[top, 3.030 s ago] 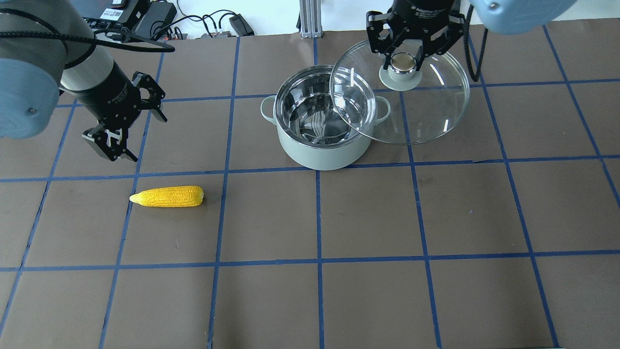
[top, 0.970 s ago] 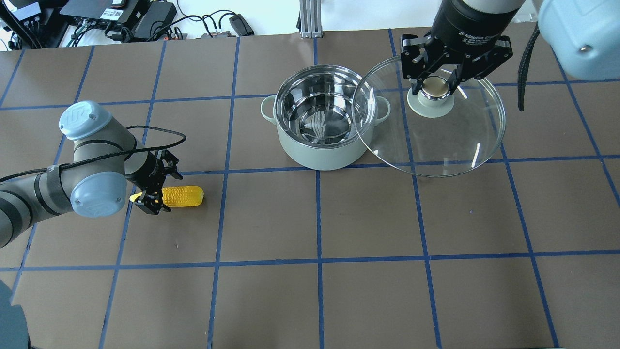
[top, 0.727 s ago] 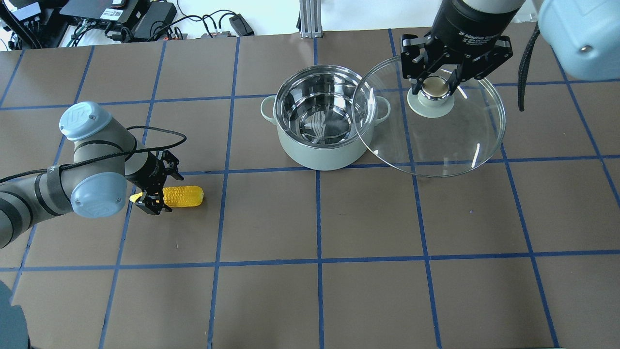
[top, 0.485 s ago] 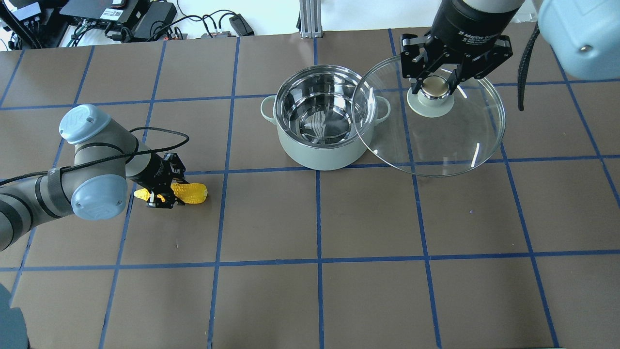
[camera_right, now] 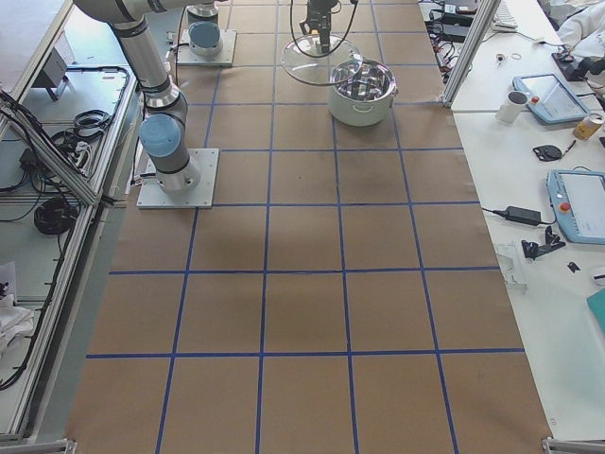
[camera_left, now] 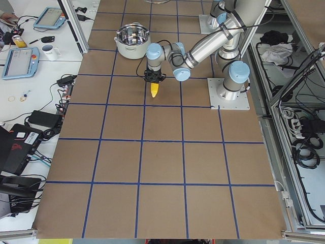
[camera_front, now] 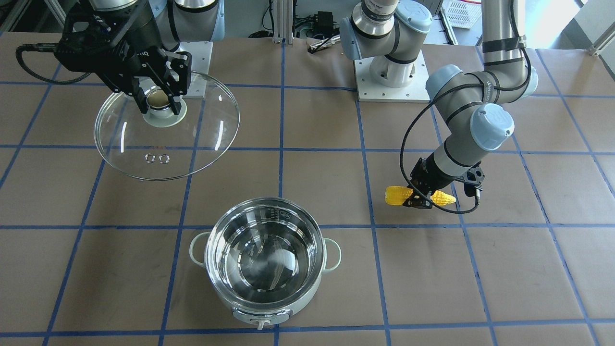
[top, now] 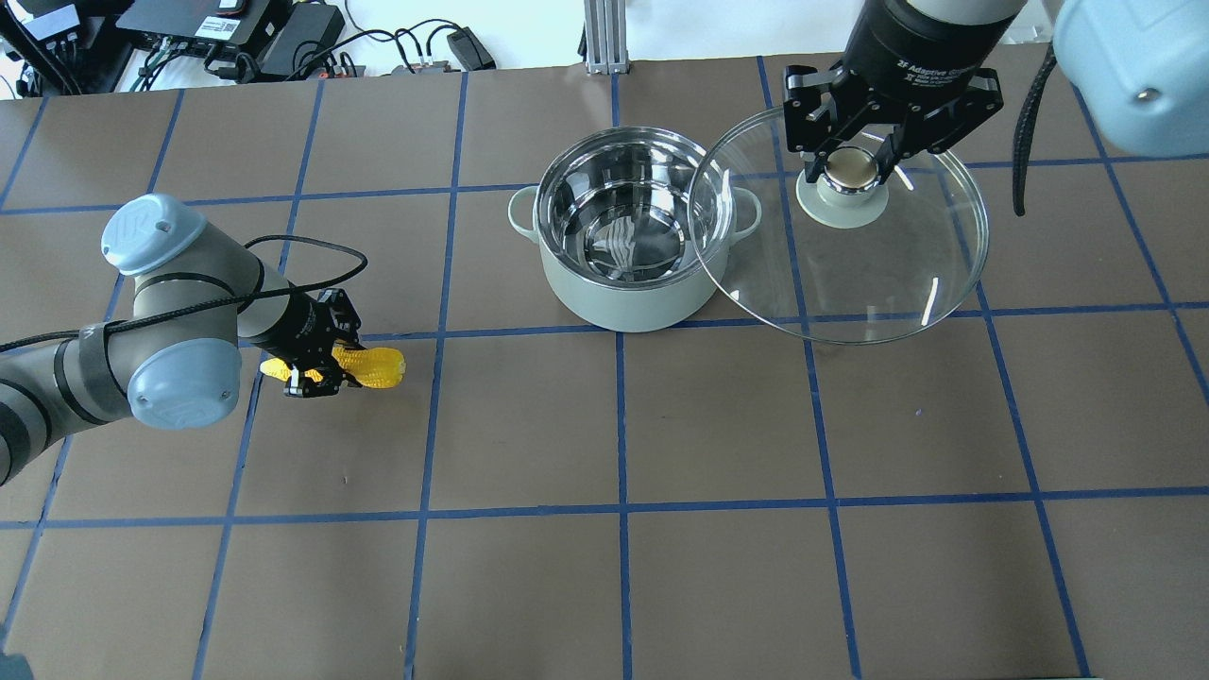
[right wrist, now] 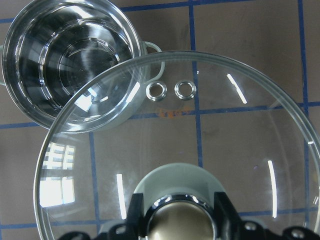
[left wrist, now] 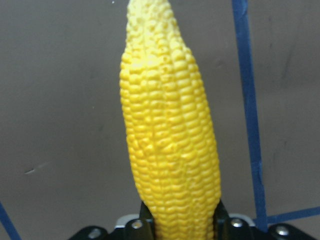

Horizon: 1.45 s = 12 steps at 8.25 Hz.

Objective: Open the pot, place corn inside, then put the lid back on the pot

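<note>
The mint-green pot stands open and empty at the table's far middle, also in the front view. My left gripper is shut on the yellow corn near its middle, low over the table at left; it shows in the front view and fills the left wrist view. My right gripper is shut on the beige knob of the glass lid and holds it in the air right of the pot, its edge overlapping the pot's right handle. The lid also shows in the right wrist view.
Brown paper with a blue tape grid covers the table. Cables and power boxes lie beyond the far edge. The arm bases are bolted at the robot's side of the table.
My left arm came down onto the corn, shut on it and shifted it slightly up and right. My right gripper carried the lid further right of the pot, then held still.
</note>
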Available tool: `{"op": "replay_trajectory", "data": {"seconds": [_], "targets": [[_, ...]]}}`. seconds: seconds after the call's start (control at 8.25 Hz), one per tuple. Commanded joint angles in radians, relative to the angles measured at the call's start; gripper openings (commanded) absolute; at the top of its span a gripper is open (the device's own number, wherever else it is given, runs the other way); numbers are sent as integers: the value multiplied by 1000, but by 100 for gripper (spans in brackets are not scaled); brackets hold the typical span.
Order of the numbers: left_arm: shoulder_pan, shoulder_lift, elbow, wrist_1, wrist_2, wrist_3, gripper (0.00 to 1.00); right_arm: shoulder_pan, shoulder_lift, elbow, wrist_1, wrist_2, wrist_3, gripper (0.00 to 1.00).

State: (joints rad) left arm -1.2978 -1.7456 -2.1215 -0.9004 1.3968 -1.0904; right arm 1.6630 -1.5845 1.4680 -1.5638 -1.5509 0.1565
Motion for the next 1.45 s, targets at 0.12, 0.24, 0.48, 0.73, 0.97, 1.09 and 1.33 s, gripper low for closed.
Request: {"op": "replay_trajectory", "data": {"seconds": [0.12, 0.24, 0.48, 0.73, 0.97, 1.09, 1.33], "targets": [[-12, 109, 131, -269, 62, -134, 0, 0, -2, 0, -1, 5, 0, 53], [-55, 110, 185, -314, 64, -176, 0, 0, 0, -2, -1, 3, 0, 53], [-174, 95, 265, -324, 57, -357, 0, 0, 0, -2, -2, 3, 0, 53], [-266, 90, 279, -324, -25, -465, 0, 0, 0, -2, -1, 3, 0, 53], [-372, 65, 316, -284, -113, -598, 0, 0, 0, -2, -2, 3, 0, 53], [-423, 29, 371, -282, -111, -608, 0, 0, 0, -2, -2, 3, 0, 53], [-506, -78, 550, -287, -98, -609, 0, 0, 0, -3, -2, 3, 0, 53]]}}
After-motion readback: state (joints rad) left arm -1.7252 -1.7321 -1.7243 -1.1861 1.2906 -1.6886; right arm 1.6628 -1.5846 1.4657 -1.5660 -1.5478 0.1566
